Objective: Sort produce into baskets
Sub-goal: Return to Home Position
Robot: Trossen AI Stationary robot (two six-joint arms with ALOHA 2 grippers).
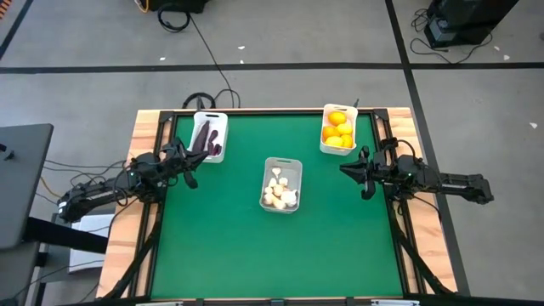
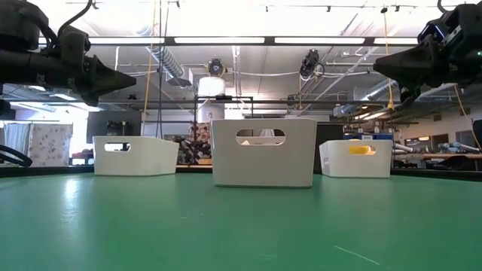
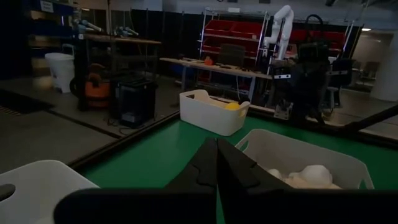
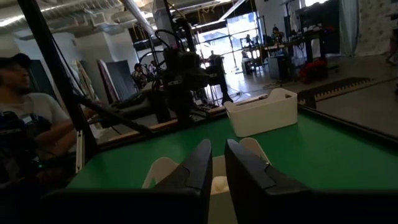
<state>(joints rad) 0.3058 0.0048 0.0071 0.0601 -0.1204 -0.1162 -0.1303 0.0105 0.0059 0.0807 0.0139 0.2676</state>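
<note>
Three white bins stand on the green table. The far-left bin (image 1: 209,136) holds dark purple vegetables. The middle bin (image 1: 281,184) holds cream garlic bulbs (image 3: 305,177). The far-right bin (image 1: 337,129) holds yellow-orange citrus (image 2: 360,150). No produce lies loose on the table. My left gripper (image 1: 194,163) hovers shut and empty near the purple bin, above the table (image 3: 216,163). My right gripper (image 1: 347,168) hovers empty right of the garlic bin, its fingers a narrow gap apart (image 4: 218,165).
The green mat (image 1: 255,246) is bare between the bins and the near edge. Wooden table borders run along both sides (image 1: 140,136). A person (image 4: 25,106) sits beyond the table's near-left corner. Cables lie on the floor behind the table.
</note>
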